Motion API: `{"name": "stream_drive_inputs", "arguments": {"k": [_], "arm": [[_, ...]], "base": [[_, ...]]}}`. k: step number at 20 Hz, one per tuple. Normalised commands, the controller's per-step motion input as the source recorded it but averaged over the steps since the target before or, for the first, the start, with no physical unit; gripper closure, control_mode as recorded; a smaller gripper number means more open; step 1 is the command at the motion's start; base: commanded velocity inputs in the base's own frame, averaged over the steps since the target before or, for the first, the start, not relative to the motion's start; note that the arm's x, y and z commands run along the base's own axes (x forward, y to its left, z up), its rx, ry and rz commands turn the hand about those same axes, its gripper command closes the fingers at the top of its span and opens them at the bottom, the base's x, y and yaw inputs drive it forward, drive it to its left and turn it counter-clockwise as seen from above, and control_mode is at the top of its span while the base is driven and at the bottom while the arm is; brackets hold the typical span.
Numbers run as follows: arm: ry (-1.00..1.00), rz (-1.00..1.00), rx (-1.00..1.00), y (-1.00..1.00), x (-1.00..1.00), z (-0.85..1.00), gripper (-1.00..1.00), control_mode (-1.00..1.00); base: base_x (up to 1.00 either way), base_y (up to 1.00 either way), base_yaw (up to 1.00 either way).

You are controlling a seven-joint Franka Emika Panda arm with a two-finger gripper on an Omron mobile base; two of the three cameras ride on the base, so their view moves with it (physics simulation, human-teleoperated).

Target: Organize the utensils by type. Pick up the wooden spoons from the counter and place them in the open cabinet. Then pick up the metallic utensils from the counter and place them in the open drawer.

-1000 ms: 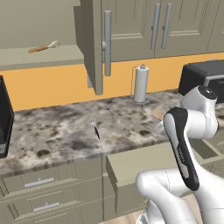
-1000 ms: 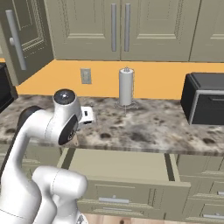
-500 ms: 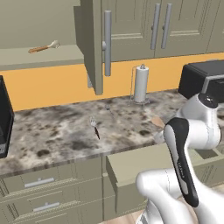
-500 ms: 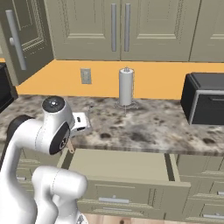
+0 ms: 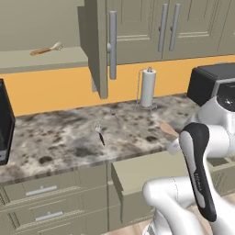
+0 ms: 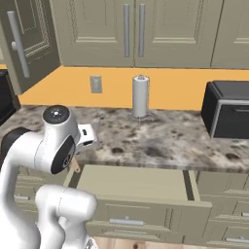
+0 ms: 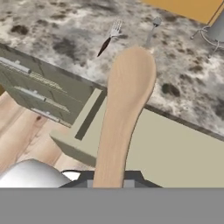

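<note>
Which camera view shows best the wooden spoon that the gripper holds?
The hand view: the wooden spoon rises from the shut gripper, its whole bowl plain over the counter. The left base view shows just its bowl past the arm; the right base view gives a small brown tip under the arm.

Open drawer (image 7: 175, 148) bare below gripper (image 7: 109, 183); ahead on counter (image 7: 183, 83) fork (image 7: 109, 39), metal spoon (image 7: 152, 30); paper-towel stand (image 7: 214, 30) far right.

Kitchen, stone counter (image 5: 59, 137), cabinets, paper-towel roll (image 6: 140, 96)
</note>
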Motion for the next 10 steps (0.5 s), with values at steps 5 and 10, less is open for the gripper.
{"name": "stream_drive_inputs", "arguments": {"k": [5,10], "arm": [[0.00,0.00,0.00,0.00,0.00,0.00,1.00,1.00],[0.00,0.00,0.00,0.00,0.00,0.00,1.00,1.00]], "base": [[-0.63,0.00,0.12],[-0.32,0.06,0.20]]}}
